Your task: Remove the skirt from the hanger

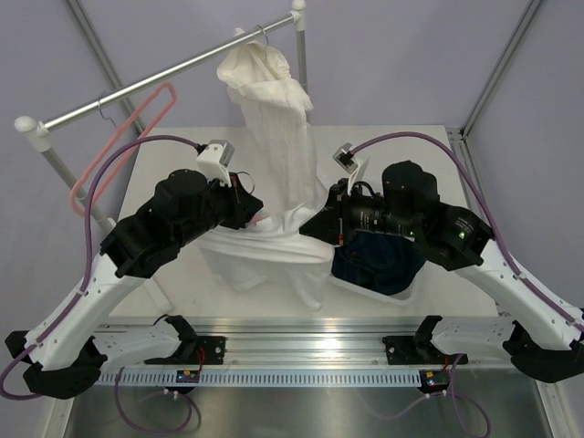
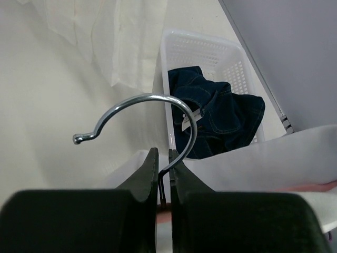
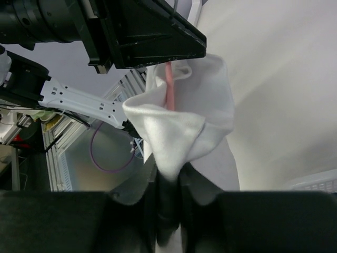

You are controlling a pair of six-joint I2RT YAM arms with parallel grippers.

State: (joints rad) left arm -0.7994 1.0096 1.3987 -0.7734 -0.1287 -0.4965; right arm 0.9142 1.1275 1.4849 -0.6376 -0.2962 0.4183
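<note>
While left gripper (image 2: pixel 164 159) clamps hanger hook (image 2: pixel 152 97), right gripper (image 3: pixel 168 185) opens on white skirt (image 3: pixel 181 118)

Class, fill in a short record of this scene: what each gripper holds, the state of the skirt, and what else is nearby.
left gripper: shut on the hanger hook
right gripper: opening on a fold of the white skirt
skirt state: not yet off the hanger; a pink bar shows inside the fold
basket: white, holds a dark denim garment
rail: carries an empty pink hanger and a hanging white cloth
</note>
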